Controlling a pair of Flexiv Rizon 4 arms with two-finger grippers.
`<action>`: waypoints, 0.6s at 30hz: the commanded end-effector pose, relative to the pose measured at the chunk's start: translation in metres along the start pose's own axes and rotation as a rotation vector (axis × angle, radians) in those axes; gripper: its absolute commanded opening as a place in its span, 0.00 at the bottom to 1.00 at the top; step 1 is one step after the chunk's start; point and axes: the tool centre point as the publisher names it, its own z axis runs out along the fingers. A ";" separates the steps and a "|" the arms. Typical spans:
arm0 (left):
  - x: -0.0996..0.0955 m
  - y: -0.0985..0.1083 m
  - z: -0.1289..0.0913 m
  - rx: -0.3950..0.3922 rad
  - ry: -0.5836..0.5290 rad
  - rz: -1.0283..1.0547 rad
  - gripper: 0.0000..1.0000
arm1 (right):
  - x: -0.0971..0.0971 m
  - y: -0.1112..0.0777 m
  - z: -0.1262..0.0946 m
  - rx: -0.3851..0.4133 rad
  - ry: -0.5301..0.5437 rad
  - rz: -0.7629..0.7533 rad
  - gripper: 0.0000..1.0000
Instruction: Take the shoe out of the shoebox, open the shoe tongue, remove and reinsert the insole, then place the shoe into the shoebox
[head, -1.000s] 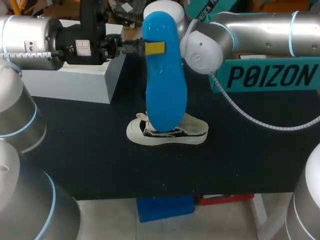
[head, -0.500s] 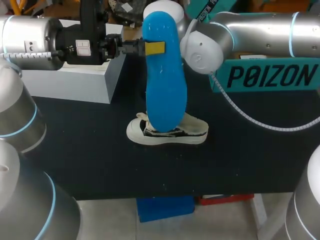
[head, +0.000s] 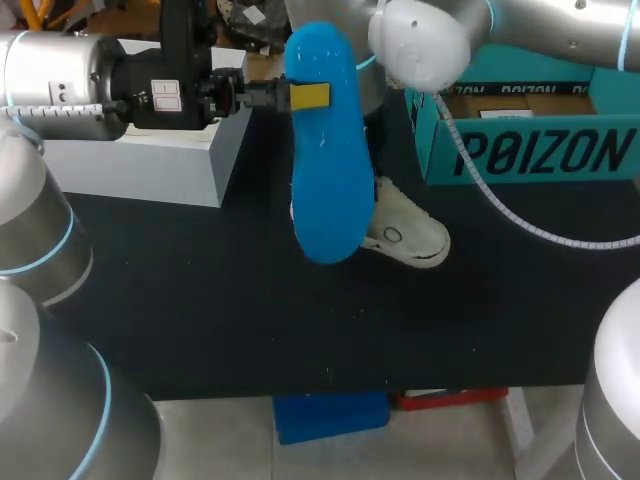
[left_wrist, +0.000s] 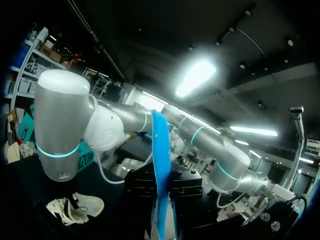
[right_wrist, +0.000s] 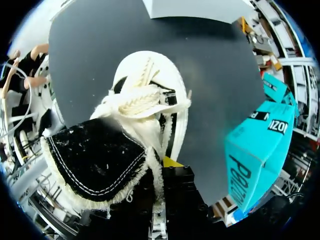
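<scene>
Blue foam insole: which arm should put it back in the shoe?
Left. The left gripper is shut on the blue foam insole, which hangs just beside the white canvas shoe. The right gripper is busy gripping that shoe's upper.

The left arm (head: 60, 75) is a fat silver-grey cylinder, its lower links banded with thin light-blue rings (head: 58, 245). It ends in a black wrist block (head: 180, 55) with small white labels (head: 166, 96) and a black left claw (head: 312, 96) with a yellow tip. The right arm (head: 560, 25) is the same silver, with a rounded pale joint cap (head: 420, 45) and a ribbed white cable (head: 540, 236). The right claw (right_wrist: 162, 167) is black, blocky and yellow-tipped.
</scene>
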 end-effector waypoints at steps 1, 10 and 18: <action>0.000 0.000 0.001 0.000 -0.004 -0.001 0.00 | -0.008 -0.010 -0.024 0.016 0.079 0.564 0.00; 0.000 0.000 0.001 0.000 -0.004 -0.001 0.00 | -0.014 -0.008 -0.016 -0.010 0.166 0.993 0.00; 0.000 0.000 0.001 0.000 -0.004 -0.001 0.00 | -0.017 -0.007 -0.011 -0.049 0.173 1.101 0.00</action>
